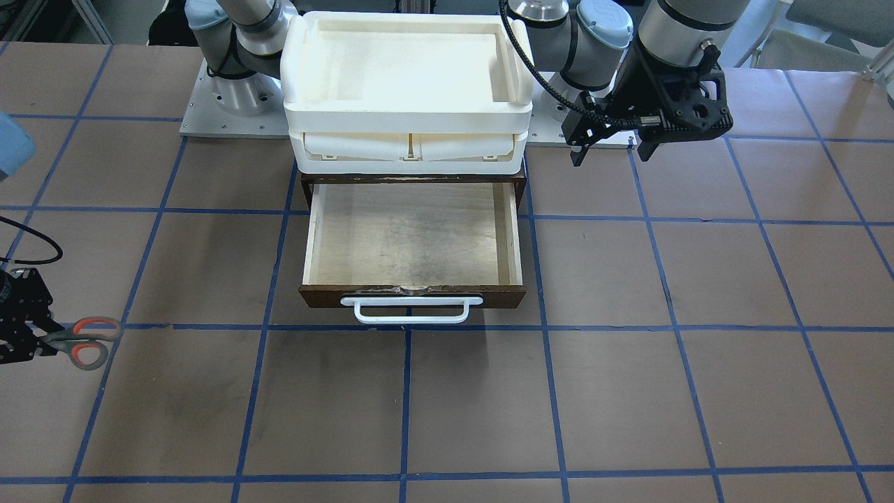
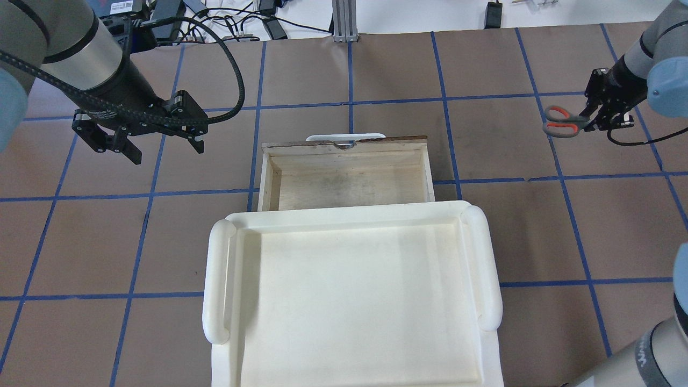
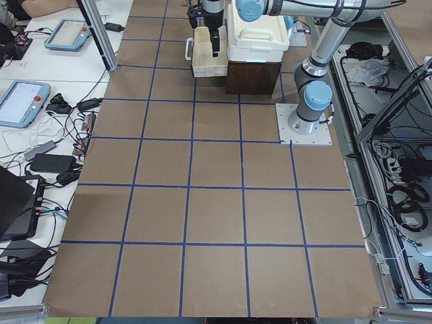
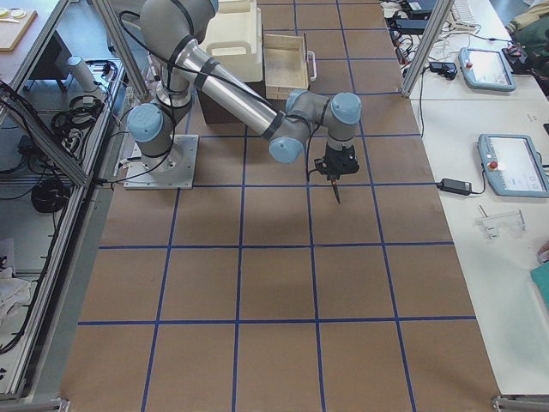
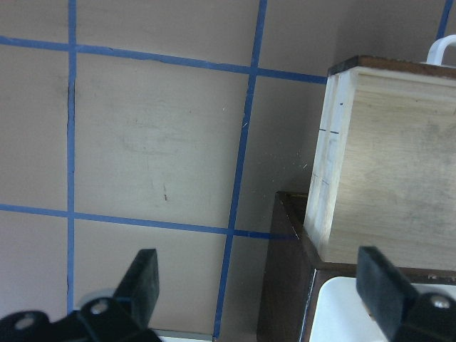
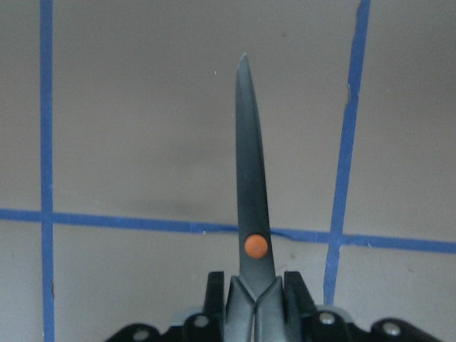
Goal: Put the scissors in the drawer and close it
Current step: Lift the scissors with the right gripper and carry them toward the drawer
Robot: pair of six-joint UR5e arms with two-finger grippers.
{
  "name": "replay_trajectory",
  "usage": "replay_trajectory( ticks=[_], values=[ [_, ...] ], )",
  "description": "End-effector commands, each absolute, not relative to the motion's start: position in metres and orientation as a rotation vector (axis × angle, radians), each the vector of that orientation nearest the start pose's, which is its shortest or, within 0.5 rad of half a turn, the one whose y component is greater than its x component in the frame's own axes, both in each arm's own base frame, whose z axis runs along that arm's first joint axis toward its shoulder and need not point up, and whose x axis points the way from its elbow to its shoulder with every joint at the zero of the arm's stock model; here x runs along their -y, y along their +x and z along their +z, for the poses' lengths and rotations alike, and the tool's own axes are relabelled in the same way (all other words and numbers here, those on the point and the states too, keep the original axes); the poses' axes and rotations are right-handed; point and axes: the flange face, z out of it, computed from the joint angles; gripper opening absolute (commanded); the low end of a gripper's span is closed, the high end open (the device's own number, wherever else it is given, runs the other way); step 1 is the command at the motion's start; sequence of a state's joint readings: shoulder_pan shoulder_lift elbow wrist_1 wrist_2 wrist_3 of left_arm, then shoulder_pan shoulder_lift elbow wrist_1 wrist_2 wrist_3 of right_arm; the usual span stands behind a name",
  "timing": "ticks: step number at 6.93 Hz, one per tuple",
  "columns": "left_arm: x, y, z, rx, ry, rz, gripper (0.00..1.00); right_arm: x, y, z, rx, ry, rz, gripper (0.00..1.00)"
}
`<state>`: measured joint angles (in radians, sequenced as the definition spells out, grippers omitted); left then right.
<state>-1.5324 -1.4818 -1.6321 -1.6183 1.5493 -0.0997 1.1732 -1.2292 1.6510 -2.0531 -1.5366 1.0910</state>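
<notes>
The scissors, grey handles with orange-red loops, are held by my right gripper, which is shut on them near the pivot. They hang above the table far to the drawer's right in the overhead view. In the right wrist view the dark blade points out roughly level over the table. In the front view the scissors show at the left edge. The dark brown drawer is pulled open and its plywood interior is empty. My left gripper is open and empty, hovering beside the drawer's other side.
A cream-white plastic tray sits on top of the brown cabinet behind the drawer. The drawer's white bar handle faces away from the robot. The brown table has a grid of blue tape lines.
</notes>
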Motion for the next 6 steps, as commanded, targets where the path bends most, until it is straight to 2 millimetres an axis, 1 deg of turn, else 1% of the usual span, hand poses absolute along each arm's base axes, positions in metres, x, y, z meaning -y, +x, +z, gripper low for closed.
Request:
replay_trajectory(
  ticks=[1, 2, 3, 4, 5, 6],
  values=[
    [0.457, -0.118, 0.495, -3.155, -0.216, 0.033, 1.0, 0.593, -0.026, 0.358, -2.251, 2.098, -0.032, 0.0],
    [0.457, -0.118, 0.494, -3.155, -0.216, 0.035, 1.0, 0.583, 0.013, 0.38, -2.221, 2.11, -0.06, 0.0],
    [0.457, -0.118, 0.495, -3.153, -0.216, 0.032, 1.0, 0.575, 0.06, 0.388, -2.219, 2.119, -0.038, 0.0],
    [0.457, -0.118, 0.495, -3.153, -0.216, 0.032, 1.0, 0.56, 0.11, 0.401, -2.202, 2.122, -0.047, 0.0],
    [0.457, -0.118, 0.495, -3.154, -0.214, 0.032, 1.0, 0.545, 0.171, 0.404, -2.168, 2.14, -0.033, 0.0],
    [0.457, -0.118, 0.495, -3.153, -0.216, 0.032, 1.0, 0.532, 0.221, 0.41, -2.138, 2.146, -0.051, 0.0]
  ],
)
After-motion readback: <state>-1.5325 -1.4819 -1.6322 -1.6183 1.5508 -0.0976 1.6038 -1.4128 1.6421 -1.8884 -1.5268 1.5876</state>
